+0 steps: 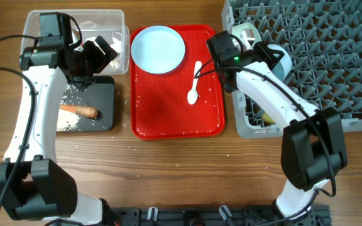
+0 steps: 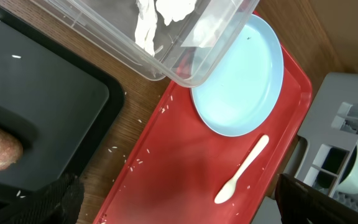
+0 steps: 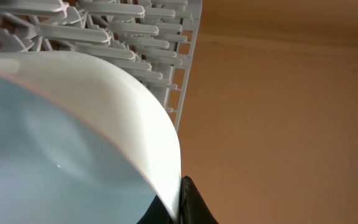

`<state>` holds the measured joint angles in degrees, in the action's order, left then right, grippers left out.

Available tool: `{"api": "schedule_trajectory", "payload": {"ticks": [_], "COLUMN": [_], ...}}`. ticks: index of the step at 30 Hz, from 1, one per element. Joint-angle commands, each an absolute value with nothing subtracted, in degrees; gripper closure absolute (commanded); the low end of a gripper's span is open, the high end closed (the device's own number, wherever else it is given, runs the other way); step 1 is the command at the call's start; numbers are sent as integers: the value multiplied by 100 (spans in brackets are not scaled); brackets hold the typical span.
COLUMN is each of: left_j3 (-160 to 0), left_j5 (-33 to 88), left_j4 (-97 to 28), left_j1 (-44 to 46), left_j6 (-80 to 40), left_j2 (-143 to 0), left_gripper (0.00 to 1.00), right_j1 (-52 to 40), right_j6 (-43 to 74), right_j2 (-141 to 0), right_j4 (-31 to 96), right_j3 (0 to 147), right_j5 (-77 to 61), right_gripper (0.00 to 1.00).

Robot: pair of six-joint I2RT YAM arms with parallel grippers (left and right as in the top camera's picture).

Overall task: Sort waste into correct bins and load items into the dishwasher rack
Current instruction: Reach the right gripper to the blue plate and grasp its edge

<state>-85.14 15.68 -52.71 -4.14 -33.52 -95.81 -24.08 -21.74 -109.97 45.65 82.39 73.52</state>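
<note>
From above, the right gripper [image 1: 268, 56] hangs at the dishwasher rack's [image 1: 332, 63] nine-o'clock edge with a pale blue bowl [image 1: 281, 63], likely to slot it among the pegs.

Left wrist: the left gripper [image 2: 188, 199] is spread and empty. The plate [image 2: 241, 81] and spoon [image 2: 241, 171] lie on the red tray [image 2: 166, 155].

Right wrist: a finger [image 3: 191, 205] pinches the bowl's rim, holding it tilted on edge.

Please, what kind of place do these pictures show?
Probably a robot test bench arranged as a dish-clearing station, not a real kitchen. A wooden table carries a grey dishwasher rack, a red tray with plate and spoon, a clear tub and a shallow black tray, between robot arms.
</note>
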Motion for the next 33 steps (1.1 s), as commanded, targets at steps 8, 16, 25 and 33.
{"api": "schedule_trajectory", "payload": {"ticks": [8, 16, 25, 33], "left_j3": [-8536, -8536, -8536, -8536], "left_j5": [1553, 1553, 1553, 1553], "left_j4": [-5260, -5260, -5260, -5260], "left_j1": [-429, -429, -429, -429], "left_j6": [-3330, -3330, -3330, -3330], "left_j2": [-9548, -9548, -9548, -9548], "left_gripper": [0, 0, 0, 0], "right_j1": [-3500, -3328, -3089, -3089], "right_j6": [-2095, -1734, 126, 2982], "right_j2": [-11209, -10656, -9725, -11642], "right_j4": [5078, 5063, 3780, 2073], "right_j3": [8200, 8921, 9815, 9712], "right_j5": [6077, 4633, -1098, 169], "right_gripper": [0, 0, 0, 19]}}
